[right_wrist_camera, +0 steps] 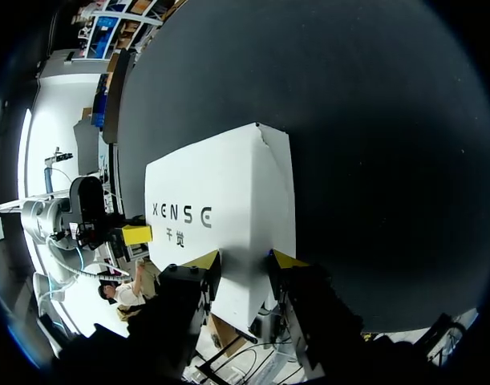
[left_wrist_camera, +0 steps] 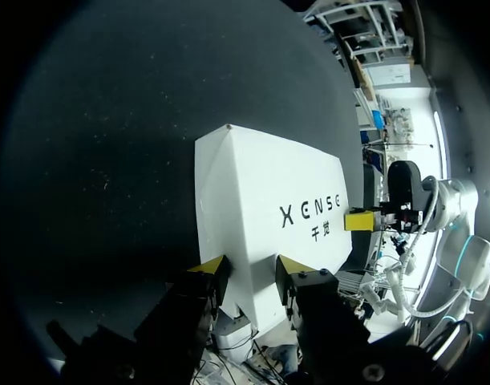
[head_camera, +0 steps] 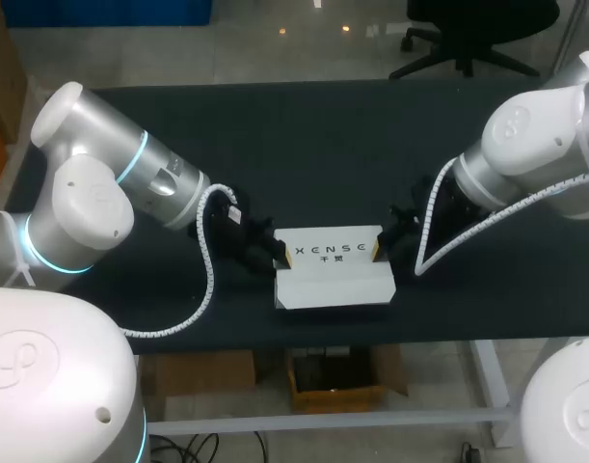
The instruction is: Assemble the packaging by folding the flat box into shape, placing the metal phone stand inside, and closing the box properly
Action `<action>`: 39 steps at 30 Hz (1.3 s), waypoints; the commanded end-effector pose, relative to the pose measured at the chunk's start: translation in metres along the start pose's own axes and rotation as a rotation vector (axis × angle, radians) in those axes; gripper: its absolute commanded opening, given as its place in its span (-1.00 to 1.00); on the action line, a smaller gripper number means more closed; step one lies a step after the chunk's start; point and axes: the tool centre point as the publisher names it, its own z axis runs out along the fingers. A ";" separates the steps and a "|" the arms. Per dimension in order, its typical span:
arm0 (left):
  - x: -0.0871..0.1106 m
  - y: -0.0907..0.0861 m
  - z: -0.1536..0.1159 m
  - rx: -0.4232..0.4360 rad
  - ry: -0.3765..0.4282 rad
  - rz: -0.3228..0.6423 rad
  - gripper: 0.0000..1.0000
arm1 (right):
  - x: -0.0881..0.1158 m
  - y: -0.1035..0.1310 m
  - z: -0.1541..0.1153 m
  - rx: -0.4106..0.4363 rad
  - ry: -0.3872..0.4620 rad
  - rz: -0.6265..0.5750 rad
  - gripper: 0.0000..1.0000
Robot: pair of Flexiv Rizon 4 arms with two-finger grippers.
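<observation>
A white box (head_camera: 333,275) with dark print on top sits folded into shape near the front middle of the black table (head_camera: 323,145). My left gripper (head_camera: 280,256) is at its left end and my right gripper (head_camera: 381,249) at its right end. In the left wrist view the box (left_wrist_camera: 261,200) runs back between the left gripper's (left_wrist_camera: 249,269) yellow tips, which press on its end from both sides. The right wrist view shows the same: the right gripper (right_wrist_camera: 243,261) is shut on the near end of the box (right_wrist_camera: 220,208). Each wrist view shows the other gripper at the far end. No metal phone stand is in view.
The black table top stretches bare behind and to both sides of the box. The table's front edge (head_camera: 323,340) lies close below the box. Both arms' white cables hang beside the box ends.
</observation>
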 end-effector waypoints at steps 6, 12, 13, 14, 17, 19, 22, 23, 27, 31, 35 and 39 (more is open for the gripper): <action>0.007 -0.003 0.004 -0.015 -0.004 -0.010 -0.23 | 0.009 0.005 0.002 0.053 -0.014 0.032 -0.27; 0.008 -0.003 0.003 -0.021 -0.003 -0.020 -0.22 | 0.012 0.005 -0.001 0.073 -0.029 0.053 -0.23; 0.008 -0.003 0.002 -0.023 -0.003 -0.022 -0.22 | 0.012 0.005 -0.001 0.077 -0.031 0.056 -0.23; 0.008 -0.003 0.002 -0.024 -0.003 -0.024 -0.22 | 0.012 0.005 -0.001 0.081 -0.033 0.059 -0.23; 0.009 -0.004 0.001 -0.029 -0.007 -0.031 -0.22 | 0.013 0.007 -0.003 0.094 -0.039 0.067 -0.21; 0.009 -0.004 0.000 -0.034 -0.009 -0.037 -0.21 | 0.014 0.007 -0.003 0.100 -0.041 0.069 -0.20; 0.009 -0.004 -0.001 -0.039 -0.006 -0.041 -0.22 | 0.016 0.007 -0.002 0.106 -0.045 0.073 -0.21; 0.009 -0.004 -0.001 -0.041 -0.005 -0.042 -0.22 | 0.017 0.007 -0.002 0.108 -0.046 0.074 -0.21; 0.009 -0.005 -0.002 -0.049 0.000 -0.048 -0.22 | 0.017 0.009 -0.004 0.118 -0.046 0.078 -0.22; 0.009 -0.006 -0.004 -0.059 0.004 -0.059 -0.21 | 0.017 0.010 -0.005 0.126 -0.044 0.082 -0.22; 0.010 -0.007 -0.005 -0.074 0.009 -0.071 -0.19 | 0.017 0.010 -0.004 0.133 -0.040 0.084 -0.23; 0.010 -0.009 -0.007 -0.093 0.016 -0.078 -0.17 | 0.017 0.010 -0.004 0.136 -0.039 0.086 -0.24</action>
